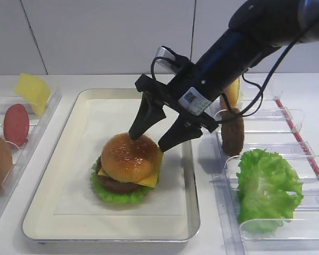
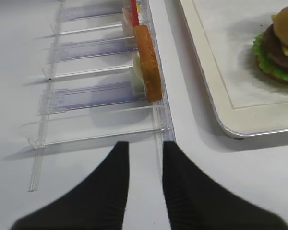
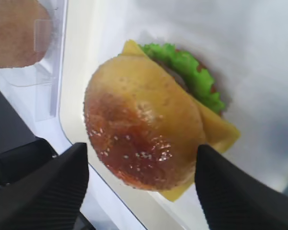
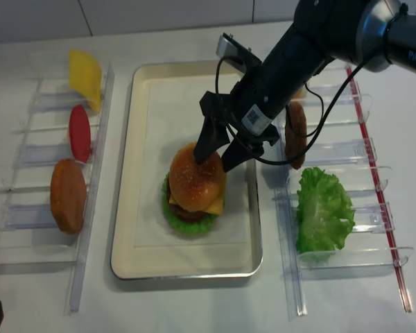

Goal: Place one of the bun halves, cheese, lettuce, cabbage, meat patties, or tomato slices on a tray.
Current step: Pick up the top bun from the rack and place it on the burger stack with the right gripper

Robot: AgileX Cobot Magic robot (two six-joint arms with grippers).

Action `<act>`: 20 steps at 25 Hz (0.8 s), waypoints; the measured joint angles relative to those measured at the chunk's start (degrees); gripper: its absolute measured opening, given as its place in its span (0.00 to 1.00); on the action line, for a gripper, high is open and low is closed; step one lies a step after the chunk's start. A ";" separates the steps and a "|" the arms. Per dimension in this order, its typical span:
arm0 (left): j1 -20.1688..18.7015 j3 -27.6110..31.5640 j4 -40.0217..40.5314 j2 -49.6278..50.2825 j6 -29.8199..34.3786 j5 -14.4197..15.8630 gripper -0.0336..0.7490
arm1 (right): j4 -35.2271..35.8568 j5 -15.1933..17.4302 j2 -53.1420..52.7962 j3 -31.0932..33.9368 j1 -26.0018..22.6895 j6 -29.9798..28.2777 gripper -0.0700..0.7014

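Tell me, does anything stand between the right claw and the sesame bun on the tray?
Nothing visible does. The right claw is open, with one finger on each side of the sesame bun, which sits on the stacked burger on the tray.

Two clear plastic racks sit on my white counter [image 4: 194,305]: a left rack [image 4: 28,215] and a right rack [image 4: 353,151], each split into slots by low see-through dividers. A thin red strip [image 4: 374,180] runs along the right rack's outer edge. A thin flat bun half [image 4: 68,194] stands on edge in a near slot of the left rack, against its inner rail, and it shows edge-on in my left wrist view. Behind the counter is a pale panelled wall [image 1: 95,37] with thin dark seams.
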 joint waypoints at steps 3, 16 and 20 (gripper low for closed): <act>0.00 0.00 0.00 0.00 0.00 0.00 0.26 | -4.12 1.24 0.00 -1.97 0.00 2.96 0.72; 0.00 0.00 0.00 0.00 0.00 0.00 0.26 | -6.28 0.79 0.00 -3.93 2.41 5.46 0.72; 0.00 0.00 0.00 0.00 0.00 0.00 0.26 | -6.50 -0.21 0.00 -3.93 2.87 5.46 0.72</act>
